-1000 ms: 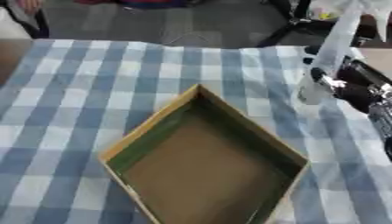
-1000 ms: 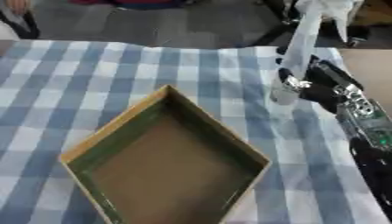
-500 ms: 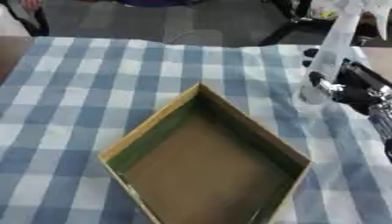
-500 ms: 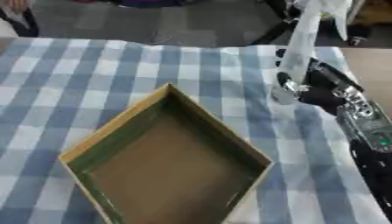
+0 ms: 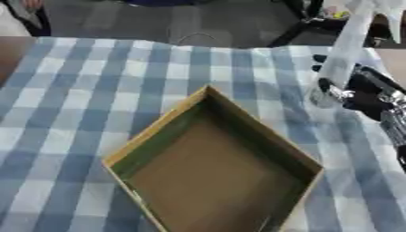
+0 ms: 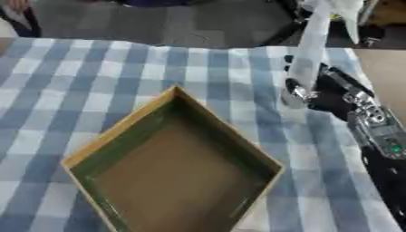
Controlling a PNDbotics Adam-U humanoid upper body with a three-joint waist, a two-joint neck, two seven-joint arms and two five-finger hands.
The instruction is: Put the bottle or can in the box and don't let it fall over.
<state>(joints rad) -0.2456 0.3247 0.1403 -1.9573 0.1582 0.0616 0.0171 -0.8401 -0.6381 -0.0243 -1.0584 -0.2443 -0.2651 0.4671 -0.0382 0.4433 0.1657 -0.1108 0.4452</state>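
A tall, slim, pale bottle (image 6: 307,50) stands on the bench (image 5: 71,90) just beyond the right corner of the open cardboard box (image 5: 214,167), leaning slightly so its top tips away from the box. It looks translucent and thin-walled, so it is probably light plastic, easily squeezed and, being so narrow for its height, quick to topple. The sensible place to hold it is low on the body, near its base, where a grip keeps it upright while it is carried over the box wall.

The right hand (image 6: 329,93) is at that spot, on the side of the bottle away from the box. Its dark fingers (image 5: 325,86) curl round the lower part of the bottle, so it appears to be holding the bottle near the base; how far the thumb wraps behind cannot be seen. The box is empty, its brown floor bare, and sits on the blue-and-white checked cloth (image 5: 87,59) covering the bench. The left hand shows in neither view.
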